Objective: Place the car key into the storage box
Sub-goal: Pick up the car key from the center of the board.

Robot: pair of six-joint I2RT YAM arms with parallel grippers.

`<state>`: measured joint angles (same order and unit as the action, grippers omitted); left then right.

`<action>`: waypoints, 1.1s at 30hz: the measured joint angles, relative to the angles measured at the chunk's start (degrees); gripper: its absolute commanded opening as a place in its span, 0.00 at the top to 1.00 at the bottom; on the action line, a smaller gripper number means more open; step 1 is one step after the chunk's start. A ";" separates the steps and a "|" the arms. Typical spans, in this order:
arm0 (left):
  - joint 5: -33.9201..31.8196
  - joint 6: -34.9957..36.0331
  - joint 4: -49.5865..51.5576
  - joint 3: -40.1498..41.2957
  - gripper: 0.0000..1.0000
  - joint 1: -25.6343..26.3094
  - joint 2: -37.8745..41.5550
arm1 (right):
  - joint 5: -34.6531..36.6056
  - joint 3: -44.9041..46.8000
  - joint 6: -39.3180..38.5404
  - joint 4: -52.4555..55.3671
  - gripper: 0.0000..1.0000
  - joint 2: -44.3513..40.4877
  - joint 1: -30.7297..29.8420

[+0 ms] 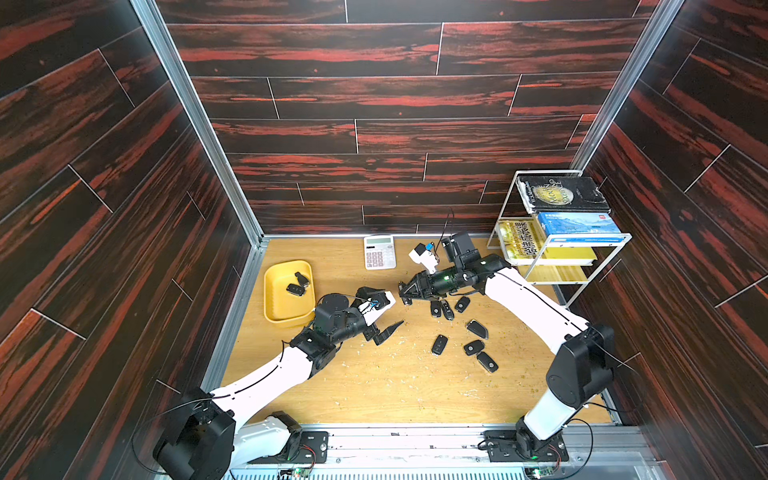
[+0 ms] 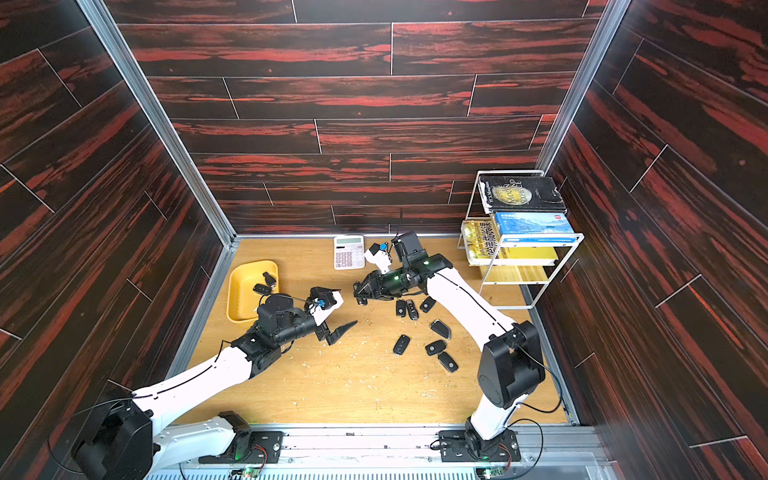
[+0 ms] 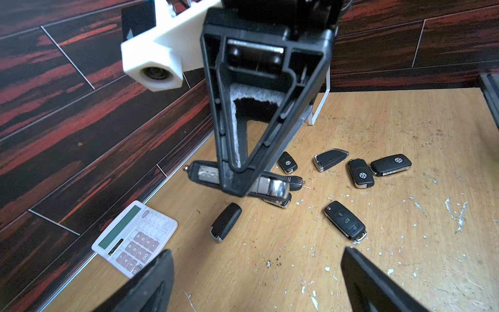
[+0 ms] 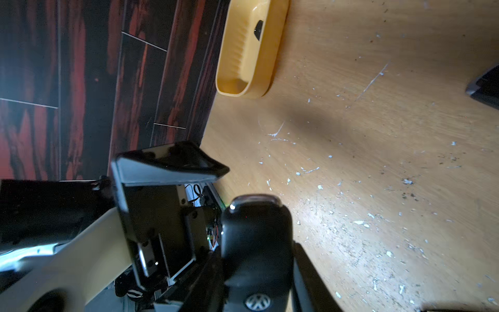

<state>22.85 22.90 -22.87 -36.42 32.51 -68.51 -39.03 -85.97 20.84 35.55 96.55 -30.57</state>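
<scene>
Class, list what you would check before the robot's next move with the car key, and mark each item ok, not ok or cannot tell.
1. Car key clamped in right hand: ok.
2. Left hand open and empty: ok.
3. Storage box has bare floor beside its two keys: ok.
4. Straight way from right hand to box clear: not ok, the left arm stands between.
5. Grip firm enough for carrying: cannot tell.

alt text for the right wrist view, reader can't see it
Close up, the right pincer grips a black car key with a VW badge over a scuffed wooden table. Further off, the yellow storage box sits by the dark wall, another key showing inside it.
</scene>
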 measured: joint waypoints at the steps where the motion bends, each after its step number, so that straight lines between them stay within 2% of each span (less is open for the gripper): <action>1: 0.22 0.07 -0.35 0.00 0.00 0.00 -0.15 | -0.85 0.37 0.17 -0.52 0.67 -0.31 0.00; 10: 1.03 0.02 -2.69 -0.02 0.00 0.00 -2.78 | -4.28 3.98 1.09 -3.15 0.68 -1.44 -0.02; 33: 3.85 -4.68 -8.90 -1.68 0.00 0.00 -6.08 | -4.94 5.25 1.46 -4.94 0.67 -1.57 -0.68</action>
<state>26.70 18.22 -31.77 -38.11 32.51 -74.59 -43.97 -80.73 22.31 30.61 94.98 -31.24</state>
